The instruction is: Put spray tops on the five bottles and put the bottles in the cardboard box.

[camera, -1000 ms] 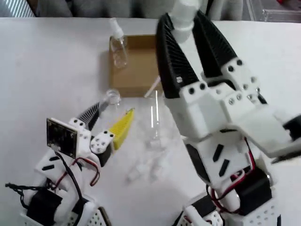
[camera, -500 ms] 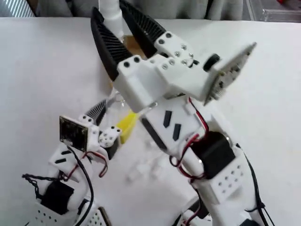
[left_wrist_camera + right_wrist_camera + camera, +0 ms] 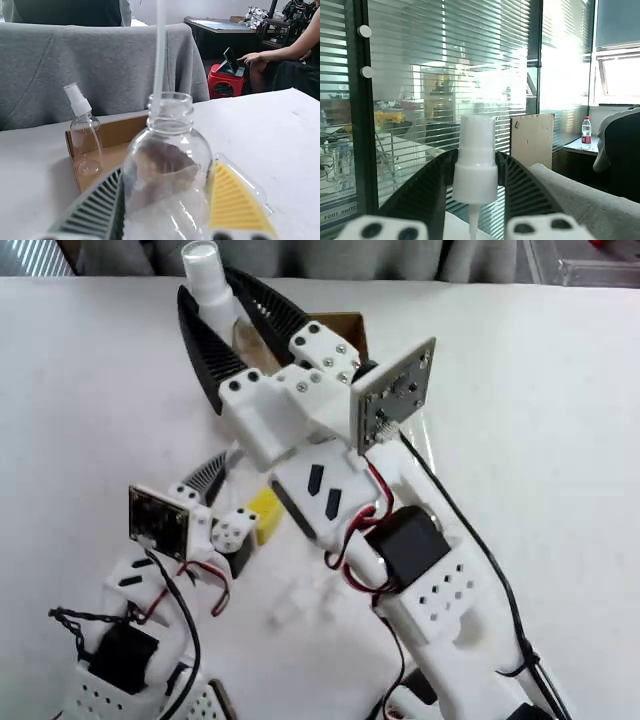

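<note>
My left gripper point(image 3: 167, 170) is shut on a clear bottle point(image 3: 165, 165) without a top, held upright between its grey and yellow fingers. My right gripper point(image 3: 476, 155) is shut on a white spray top point(image 3: 476, 167), high above the table. The spray top's thin tube point(image 3: 160, 50) hangs down to the bottle's open neck. From above, the right gripper point(image 3: 210, 285) with the spray top point(image 3: 203, 265) stands over the left gripper point(image 3: 235, 490). A cardboard box point(image 3: 117, 137) lies behind, with one capped bottle point(image 3: 85, 135) standing in it.
Loose clear spray parts point(image 3: 310, 600) lie on the white table between the arms' bases. The right arm covers most of the box point(image 3: 345, 325). A clear bottle lies beside the yellow finger. A grey cloth point(image 3: 100, 65) hangs at the table's far edge.
My right arm has swung left across the table with the spray top, from over the box's right side to above the left gripper's bottle. The left arm has shifted slightly.
</note>
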